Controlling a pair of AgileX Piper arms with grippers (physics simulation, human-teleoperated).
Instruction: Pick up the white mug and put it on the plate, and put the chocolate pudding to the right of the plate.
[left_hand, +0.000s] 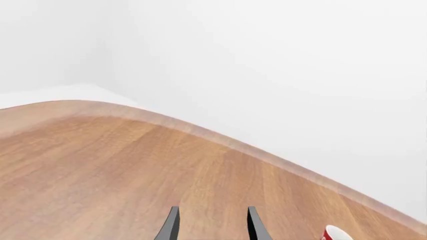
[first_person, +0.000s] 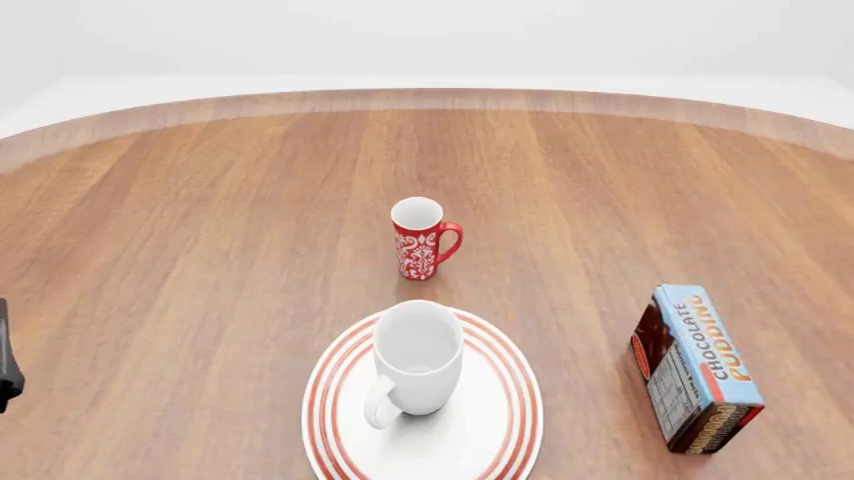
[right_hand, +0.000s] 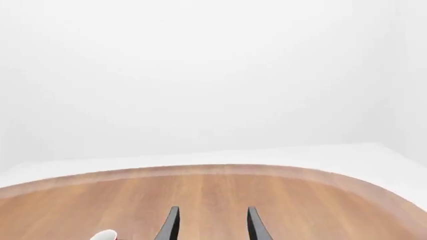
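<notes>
Left pincer: fingers parted, nothing between them, raised above the table. Right pincer: same parted, unloaded pose. Front view: only a dark piece of the left arm at 9 o'clock.

White mug, red-ringed white plate, floral red mug, light-blue pudding carton

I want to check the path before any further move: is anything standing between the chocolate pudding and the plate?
Nothing visible does. The chocolate pudding lies on bare table right of the plate, with clear wood between them. The white mug stands on the plate, and the red mug is farther back.
</notes>
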